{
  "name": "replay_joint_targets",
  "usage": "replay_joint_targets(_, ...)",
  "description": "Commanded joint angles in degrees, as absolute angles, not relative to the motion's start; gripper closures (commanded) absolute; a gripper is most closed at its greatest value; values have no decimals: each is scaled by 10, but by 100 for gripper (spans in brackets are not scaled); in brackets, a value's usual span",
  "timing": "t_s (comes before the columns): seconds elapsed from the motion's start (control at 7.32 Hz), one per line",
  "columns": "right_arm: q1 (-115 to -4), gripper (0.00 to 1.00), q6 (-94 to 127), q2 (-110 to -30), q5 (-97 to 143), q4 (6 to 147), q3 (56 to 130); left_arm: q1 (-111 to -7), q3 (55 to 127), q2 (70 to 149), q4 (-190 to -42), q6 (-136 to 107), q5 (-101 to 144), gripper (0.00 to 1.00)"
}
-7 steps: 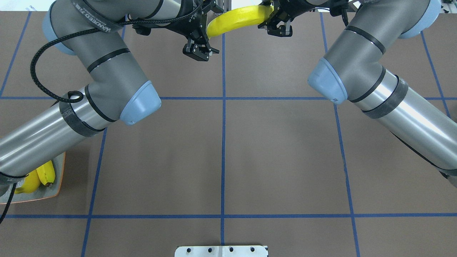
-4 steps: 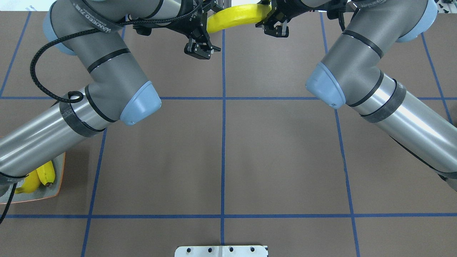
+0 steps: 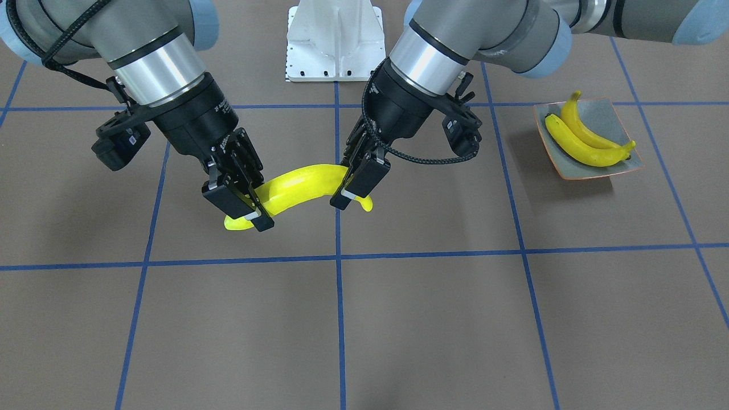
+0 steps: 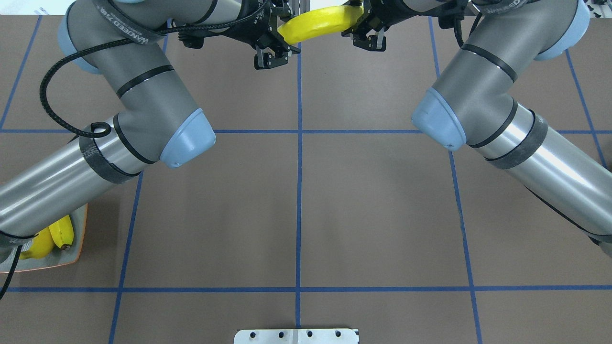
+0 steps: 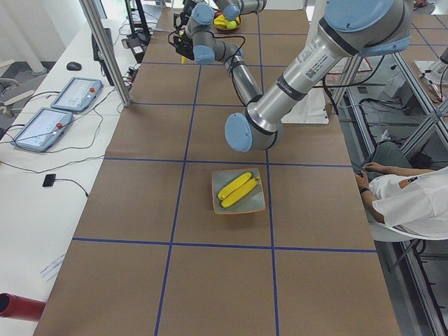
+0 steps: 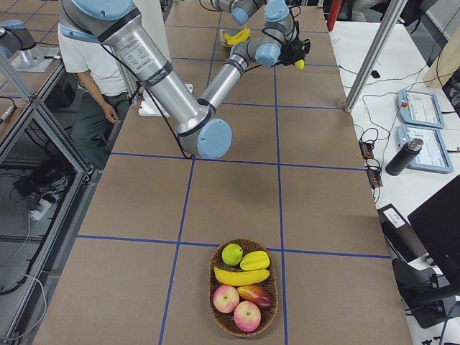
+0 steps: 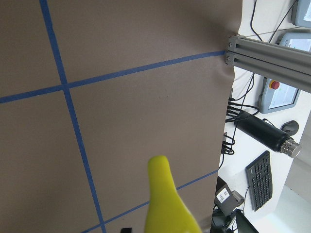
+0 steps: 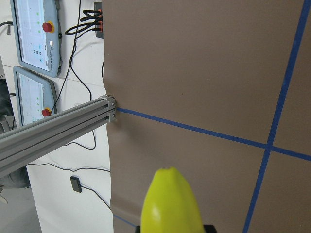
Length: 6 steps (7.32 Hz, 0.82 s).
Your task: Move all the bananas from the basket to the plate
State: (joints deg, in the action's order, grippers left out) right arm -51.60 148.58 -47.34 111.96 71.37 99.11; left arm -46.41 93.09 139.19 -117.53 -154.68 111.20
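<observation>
probably a robotics lab (teach pendants [image 8: 36, 29], aluminium framing [image 8: 53, 131])

R gripper [image 3: 242, 208] clamps one end of banana [image 3: 302, 185], L gripper [image 3: 354, 193] straddles the other; only the banana's mid span lies free betw. them. Alu post [image 6: 374, 54] stands at operators' table edge, near both. Table [image 3: 512, 319] betw. banana and plate [image 3: 608, 109]: bare paper. Plate middle taken by two bananas [image 3: 581, 142], diagonal; bare corners either side. L forearm [image 4: 48, 191] overhangs plate from above. White base mount [image 3: 335, 40] sits robot-side, centre. Basket [image 6: 210, 291] well apart, R end.
</observation>
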Motion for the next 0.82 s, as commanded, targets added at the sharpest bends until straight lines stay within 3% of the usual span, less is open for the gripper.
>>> replay_joint_targets(0.0,-516,1,1480,-475,1111,714,993,-464,935,1388,-1178,-1549,1113,100)
replay_joint_targets(0.41,-520,0,1474,-504,1111,656,1003,-464,935,1383,-1199,-1545,1113,100)
replay_joint_targets(0.68,-533,0,1415,-555,1119,653,1033,-466,997,1314,-1199,-1499,1114,100)
